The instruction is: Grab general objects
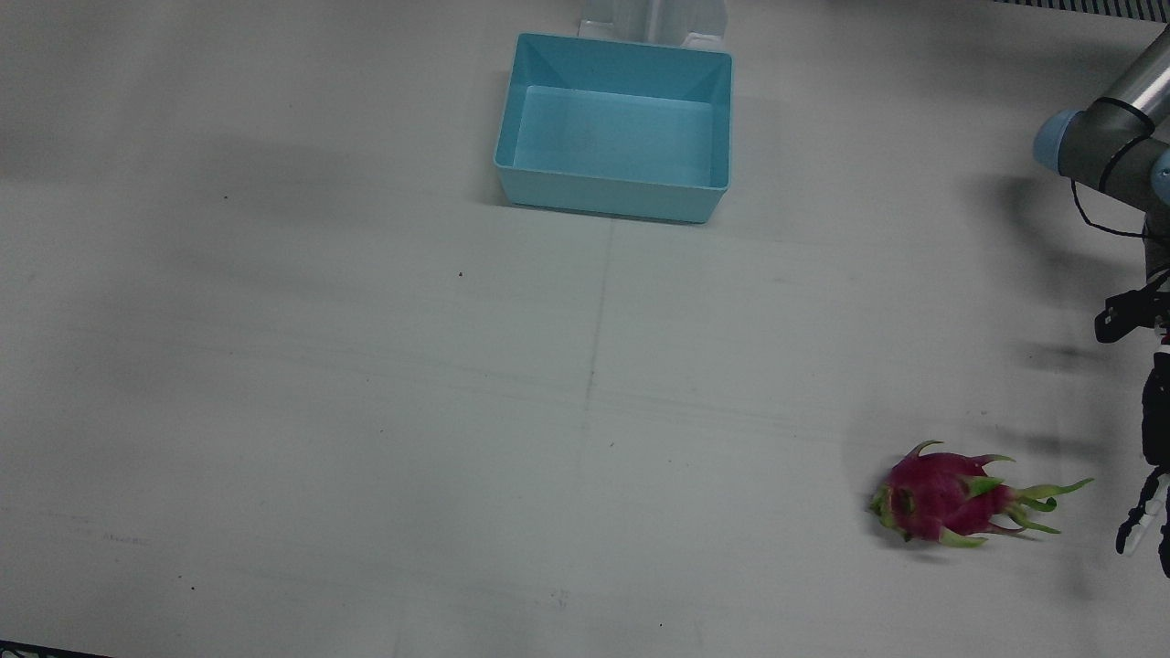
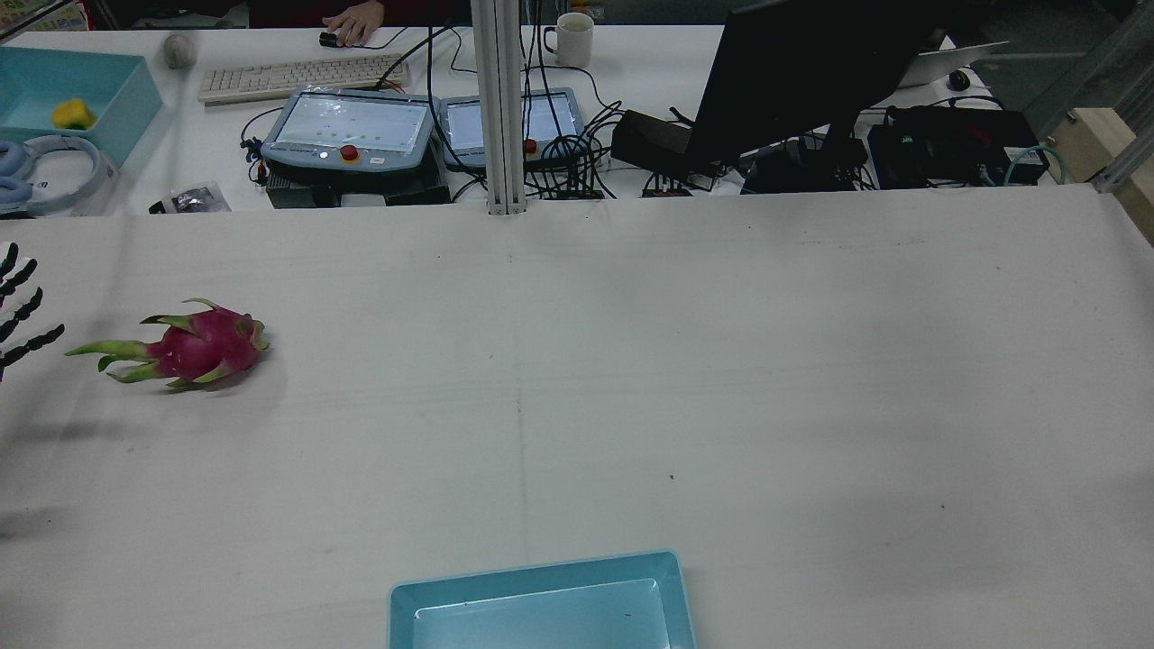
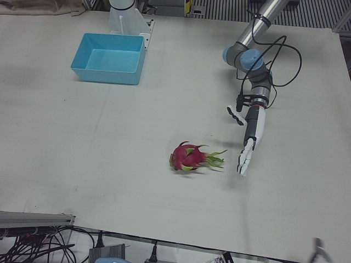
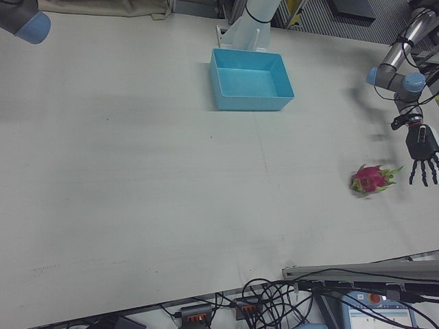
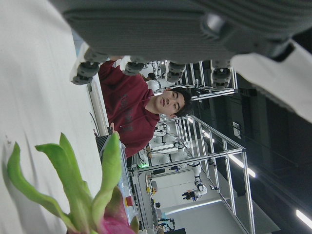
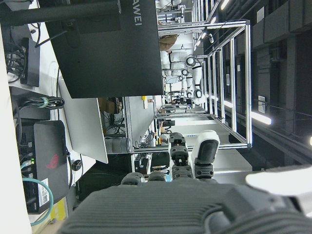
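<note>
A pink dragon fruit [image 1: 941,498] with green scales lies on its side on the white table, in the half before my left arm. My left hand [image 1: 1154,475] hovers just beyond its leafy end, open with fingers spread and holding nothing. The rear view shows those fingers [image 2: 18,306] at the left edge, a short gap from the dragon fruit [image 2: 198,347]. In the left-front view the left hand [image 3: 249,139] points level beside the dragon fruit [image 3: 189,157]. My right hand [image 6: 185,165] shows only in its own view, open and holding nothing.
An empty light-blue bin [image 1: 603,196] stands at the table's robot side, in the middle. Beyond the table's far edge are a keyboard [image 2: 297,79], two teach pendants [image 2: 356,126], a monitor [image 2: 811,72], a mug [image 2: 572,38] and a person's hand [image 2: 353,22].
</note>
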Robot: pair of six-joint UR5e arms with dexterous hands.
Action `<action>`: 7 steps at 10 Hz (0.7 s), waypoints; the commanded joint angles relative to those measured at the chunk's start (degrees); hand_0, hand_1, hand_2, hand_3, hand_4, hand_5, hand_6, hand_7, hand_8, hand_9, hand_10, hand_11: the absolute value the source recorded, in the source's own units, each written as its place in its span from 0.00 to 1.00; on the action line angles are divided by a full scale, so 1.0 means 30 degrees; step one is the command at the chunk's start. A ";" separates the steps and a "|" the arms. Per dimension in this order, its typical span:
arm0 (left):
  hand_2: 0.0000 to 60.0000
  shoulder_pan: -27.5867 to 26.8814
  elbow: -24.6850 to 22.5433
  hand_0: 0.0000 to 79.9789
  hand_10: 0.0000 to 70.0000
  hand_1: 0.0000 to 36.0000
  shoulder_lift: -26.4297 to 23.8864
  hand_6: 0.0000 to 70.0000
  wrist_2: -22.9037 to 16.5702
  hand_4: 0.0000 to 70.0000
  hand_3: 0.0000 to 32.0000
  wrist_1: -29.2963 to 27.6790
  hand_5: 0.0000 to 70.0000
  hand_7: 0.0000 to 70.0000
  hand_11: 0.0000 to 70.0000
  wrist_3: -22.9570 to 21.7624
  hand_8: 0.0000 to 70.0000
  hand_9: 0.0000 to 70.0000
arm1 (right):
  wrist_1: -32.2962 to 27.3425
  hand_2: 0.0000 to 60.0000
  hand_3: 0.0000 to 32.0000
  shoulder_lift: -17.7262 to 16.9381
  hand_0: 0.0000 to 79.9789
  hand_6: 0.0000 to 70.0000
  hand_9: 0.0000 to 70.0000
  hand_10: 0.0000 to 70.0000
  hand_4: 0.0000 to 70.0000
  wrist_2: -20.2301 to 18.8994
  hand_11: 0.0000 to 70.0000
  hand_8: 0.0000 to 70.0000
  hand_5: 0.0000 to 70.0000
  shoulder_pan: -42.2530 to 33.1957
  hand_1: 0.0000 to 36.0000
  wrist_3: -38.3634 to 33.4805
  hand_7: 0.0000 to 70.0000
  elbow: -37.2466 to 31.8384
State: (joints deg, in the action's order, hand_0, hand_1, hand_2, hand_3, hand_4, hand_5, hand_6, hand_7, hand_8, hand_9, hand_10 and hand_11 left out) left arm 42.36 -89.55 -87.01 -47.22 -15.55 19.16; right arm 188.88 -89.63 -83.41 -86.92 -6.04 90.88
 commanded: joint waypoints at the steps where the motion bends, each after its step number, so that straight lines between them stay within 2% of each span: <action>1: 0.00 0.0000 -0.0002 0.51 0.03 0.00 0.0000 0.01 0.0008 0.00 1.00 -0.0002 0.05 0.17 0.05 -0.0001 0.09 0.01 | 0.0000 0.00 0.00 -0.0006 0.00 0.00 0.00 0.00 0.00 0.0000 0.00 0.00 0.00 0.0000 0.00 -0.0007 0.00 0.0000; 6: 0.00 -0.0029 -0.0002 0.51 0.03 0.00 0.0000 0.02 -0.0022 0.00 1.00 -0.0031 0.07 0.19 0.04 0.0028 0.09 0.02 | -0.0029 0.00 0.00 -0.0006 0.00 0.00 0.00 0.00 0.00 0.0000 0.00 0.00 0.00 -0.0001 0.00 -0.0036 0.00 -0.0116; 7: 0.00 -0.0116 0.0143 0.51 0.03 0.00 0.0000 0.03 -0.0022 0.00 0.95 -0.0031 0.08 0.19 0.04 0.0057 0.09 0.02 | -0.0029 0.00 0.00 -0.0006 0.00 0.00 0.00 0.00 0.00 0.0000 0.00 0.00 0.00 0.0000 0.00 -0.0065 0.00 -0.0146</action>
State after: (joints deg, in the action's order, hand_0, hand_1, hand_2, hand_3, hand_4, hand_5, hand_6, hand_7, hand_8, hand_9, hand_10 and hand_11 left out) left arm 42.31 -89.55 -86.98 -47.28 -15.64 19.23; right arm 188.86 -89.63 -83.41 -86.98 -6.07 90.72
